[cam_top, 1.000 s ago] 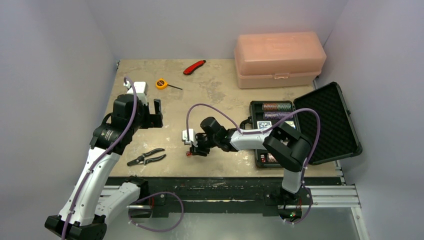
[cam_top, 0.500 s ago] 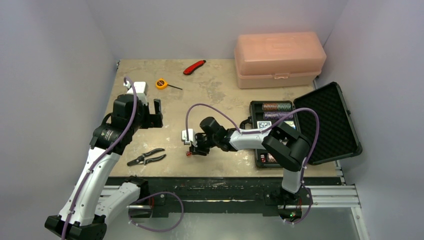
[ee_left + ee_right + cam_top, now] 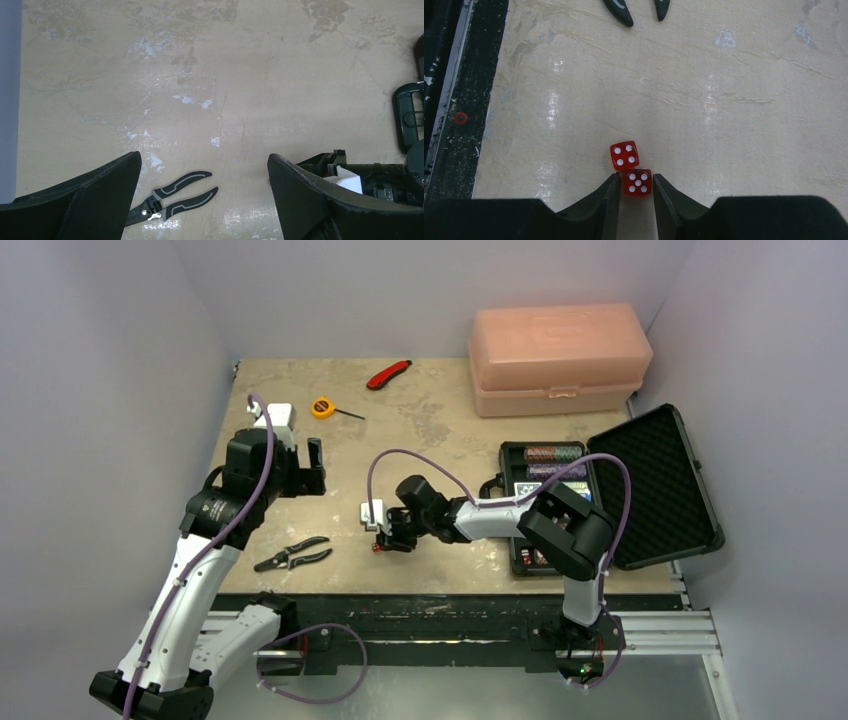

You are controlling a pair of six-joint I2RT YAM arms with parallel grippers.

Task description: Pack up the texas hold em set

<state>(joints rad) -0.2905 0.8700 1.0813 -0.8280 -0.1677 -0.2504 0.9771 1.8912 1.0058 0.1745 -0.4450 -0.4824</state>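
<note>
Near the bench's [image 3: 724,125] front edge, right end effector [image 3: 635,176] brackets one die [image 3: 638,182], grip unclear: close squarely, lift without nudging the second die [image 3: 624,155].

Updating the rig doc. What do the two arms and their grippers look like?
Both the left arm and right arm have white link shells with bulky black joint housings. A purple cable loops loosely outside each arm. Each wrist carries a small white block. The left gripper and right gripper have matt black, wedge-shaped fingers tapering to blunt tips. No sleeves visible.
</note>
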